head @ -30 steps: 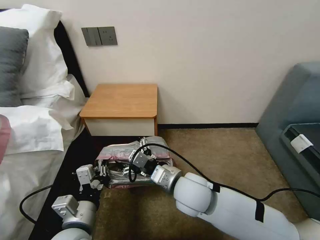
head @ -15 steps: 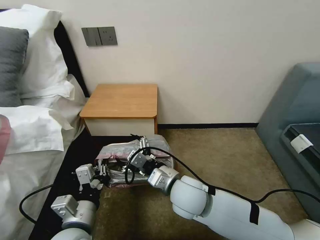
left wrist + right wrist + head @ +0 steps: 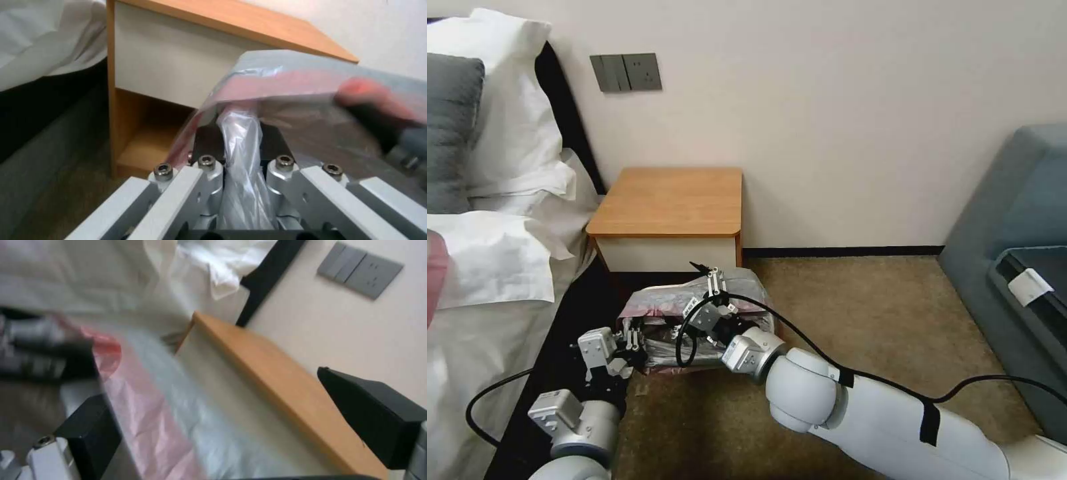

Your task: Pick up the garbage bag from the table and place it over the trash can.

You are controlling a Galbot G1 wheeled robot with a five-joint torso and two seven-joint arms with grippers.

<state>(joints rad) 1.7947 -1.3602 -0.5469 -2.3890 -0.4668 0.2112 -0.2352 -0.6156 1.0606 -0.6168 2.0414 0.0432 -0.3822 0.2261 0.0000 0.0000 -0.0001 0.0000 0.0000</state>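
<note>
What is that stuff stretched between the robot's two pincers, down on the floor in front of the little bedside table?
The garbage bag, grey plastic with a pink-red rim. In the head view it spans from the left pincer to the right pincer, before the table.

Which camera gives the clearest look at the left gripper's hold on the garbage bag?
The left wrist view: the garbage bag runs bunched between the left gripper and its closed fingers. The head view shows that gripper small at the bag's corner; the right wrist view shows bag film.

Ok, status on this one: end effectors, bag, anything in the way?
Left end effector shut on garbage bag. Right end effector open, bag rim across it. Bag low before nightstand. Nothing blocking.
</note>
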